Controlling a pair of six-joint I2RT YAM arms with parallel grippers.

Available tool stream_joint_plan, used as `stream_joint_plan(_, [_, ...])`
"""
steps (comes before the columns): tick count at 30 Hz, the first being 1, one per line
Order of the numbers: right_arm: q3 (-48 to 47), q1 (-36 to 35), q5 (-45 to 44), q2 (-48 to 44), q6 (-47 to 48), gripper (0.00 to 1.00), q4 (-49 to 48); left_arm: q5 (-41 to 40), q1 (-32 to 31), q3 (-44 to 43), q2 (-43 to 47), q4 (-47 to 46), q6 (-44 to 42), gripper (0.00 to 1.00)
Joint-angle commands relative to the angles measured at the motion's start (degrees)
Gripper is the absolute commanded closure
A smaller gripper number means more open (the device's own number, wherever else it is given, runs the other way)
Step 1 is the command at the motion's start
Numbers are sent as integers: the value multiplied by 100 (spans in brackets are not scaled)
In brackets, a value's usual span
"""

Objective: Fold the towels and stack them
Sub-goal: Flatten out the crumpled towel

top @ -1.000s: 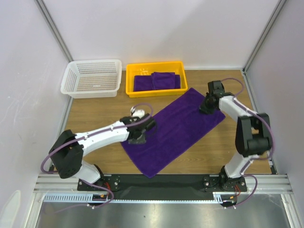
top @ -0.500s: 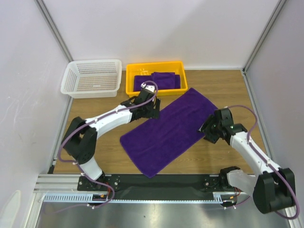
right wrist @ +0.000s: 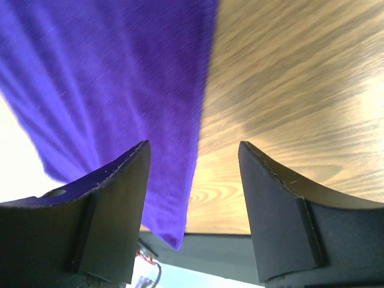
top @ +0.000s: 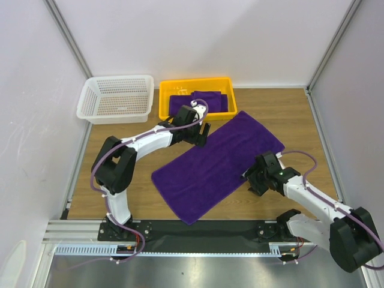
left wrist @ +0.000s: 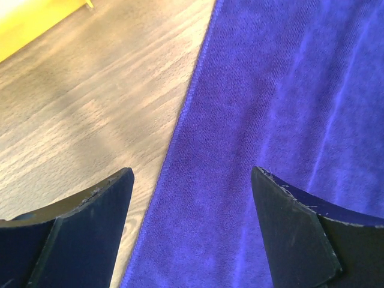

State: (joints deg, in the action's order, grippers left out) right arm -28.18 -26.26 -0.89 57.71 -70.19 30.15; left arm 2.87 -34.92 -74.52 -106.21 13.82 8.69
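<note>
- Towels first: the spread towel (top: 219, 165) lies flat and slantwise on the table, just in front of the yellow tray (top: 195, 82). Its far corner is close to the tray's front right corner. The folded towels (top: 201, 103) sit inside that tray.
- Compared with a second ago, I see the spread towel in much the same place, but both arms have moved.
- The left gripper (top: 201, 133) has left the towel corner well away from the tray. It is now at the long edge that faces the tray, near the tray's front wall.
- The right gripper (top: 251, 180) has left the short edge off the tray's right end. It is now at the long edge that faces away from the tray.
- Both grippers have also spread their jaws since then. Each now stands wide apart with nothing between the fingers but cloth edge and wood, so neither holds anything.
- On my left wrist camera the towel's hem runs up between the fingers (left wrist: 78, 234), one over bare wood and the other over cloth.
- On my right wrist camera it is the same: one finger (right wrist: 102, 222) is over purple pile and the other over wood. I cannot tell whether any fingertip touches the towel.
- The surface is a wood-grain table (top: 120, 162).
- A white mesh basket (top: 117, 99) stands just left of the tray.
- Pale walls (top: 198, 36) rise behind the tray and on both sides.
- A metal rail (top: 198, 246) carries the arm bases at the table edge farthest from the tray.
</note>
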Motion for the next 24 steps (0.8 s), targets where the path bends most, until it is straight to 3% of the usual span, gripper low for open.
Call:
stream_joint_plan(1, [-73, -63, -517, 222, -381, 35, -168, 170, -6, -133, -31, -187, -341, 15])
stream_joint_plan(24, [-231, -309, -553, 1339, -381, 55, -668, 73, 187, -168, -242, -222, -394, 16])
